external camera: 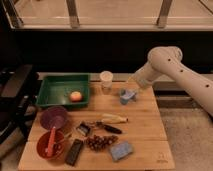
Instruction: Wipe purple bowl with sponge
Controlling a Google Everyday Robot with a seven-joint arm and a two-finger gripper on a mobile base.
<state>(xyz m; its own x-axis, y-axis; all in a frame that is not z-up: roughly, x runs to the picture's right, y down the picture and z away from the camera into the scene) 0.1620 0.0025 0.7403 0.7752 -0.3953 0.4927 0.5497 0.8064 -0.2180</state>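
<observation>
The purple bowl [54, 118] sits at the left of the wooden table, just in front of the green tray. It looks empty. The sponge [121, 150], a flat light blue-grey block, lies near the table's front edge, right of centre. My gripper [129, 95] is at the end of the white arm [167, 65], high over the table's back right. It is far from both the bowl and the sponge. A lumpy blue-grey shape shows right at the gripper, and I cannot tell the two apart.
A green tray [55, 98] at the back left holds an orange fruit [75, 96]. A white cup [106, 80] stands behind centre. A red bowl with utensils [50, 145], a black block [75, 152], grapes [99, 142], a yellow-handled tool [115, 119] and a black-handled one lie in front.
</observation>
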